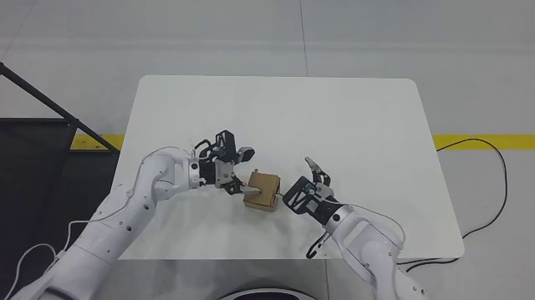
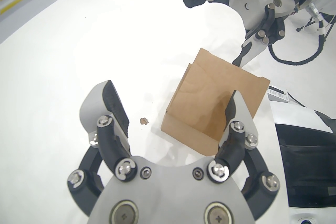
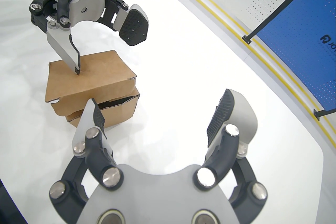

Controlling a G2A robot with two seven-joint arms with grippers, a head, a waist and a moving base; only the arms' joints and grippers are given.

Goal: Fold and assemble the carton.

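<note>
A small brown carton (image 1: 261, 191) sits near the table's front edge, its lid (image 3: 89, 70) folded down but gaping along one side. My left gripper (image 2: 174, 107) is open beside and over it, with one fingertip (image 3: 76, 62) pressing on the lid's top. In the top view, the left gripper (image 1: 248, 172) is on the carton's left. My right gripper (image 3: 160, 109) is open on the carton's other side (image 1: 298, 181). One of its fingers (image 3: 94, 112) stands against the gaping right-hand wall. Neither gripper holds anything.
The white table (image 1: 351, 116) has free room behind and to both sides of the carton. A tiny brown scrap (image 2: 143, 120) lies by the left gripper. The front table edge (image 1: 251, 258) is close behind both arms. A black frame (image 1: 33, 91) stands off the left side.
</note>
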